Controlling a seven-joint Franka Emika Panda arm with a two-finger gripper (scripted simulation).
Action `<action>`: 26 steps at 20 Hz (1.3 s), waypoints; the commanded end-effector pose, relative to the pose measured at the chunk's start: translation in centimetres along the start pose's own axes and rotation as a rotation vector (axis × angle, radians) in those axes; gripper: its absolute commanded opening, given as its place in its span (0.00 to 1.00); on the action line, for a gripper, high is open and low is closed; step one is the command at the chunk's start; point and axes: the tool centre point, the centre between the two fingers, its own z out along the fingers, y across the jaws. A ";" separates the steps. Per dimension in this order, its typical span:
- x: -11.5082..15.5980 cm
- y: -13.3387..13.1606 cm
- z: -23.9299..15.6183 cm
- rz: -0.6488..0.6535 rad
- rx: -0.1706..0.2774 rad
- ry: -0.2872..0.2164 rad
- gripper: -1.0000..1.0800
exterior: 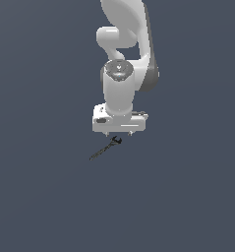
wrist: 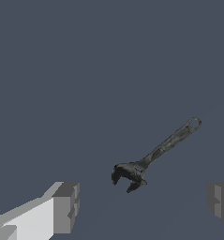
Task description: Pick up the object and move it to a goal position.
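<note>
The object is a small dark wrench (exterior: 105, 149) with a black jawed head and a thin grey-green handle. It lies flat on the dark floor, handle pointing toward the exterior view's lower left. My white gripper (exterior: 118, 133) hangs just above its head end, open and empty. In the wrist view the wrench (wrist: 153, 157) lies apart from the gripper (wrist: 144, 201), its head between and a little beyond the two spread grey fingertips (wrist: 66, 206).
The white arm (exterior: 124, 59) rises above the gripper. A plain dark blue-grey floor (exterior: 45, 197) lies all around.
</note>
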 end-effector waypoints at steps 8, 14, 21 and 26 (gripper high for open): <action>0.3 0.5 -1.2 0.000 -0.019 0.013 0.96; 0.4 0.7 -1.5 -0.002 -0.025 0.017 0.96; 0.3 0.9 -0.9 0.048 -0.020 0.017 0.96; 0.2 1.3 0.2 0.132 -0.013 0.017 0.96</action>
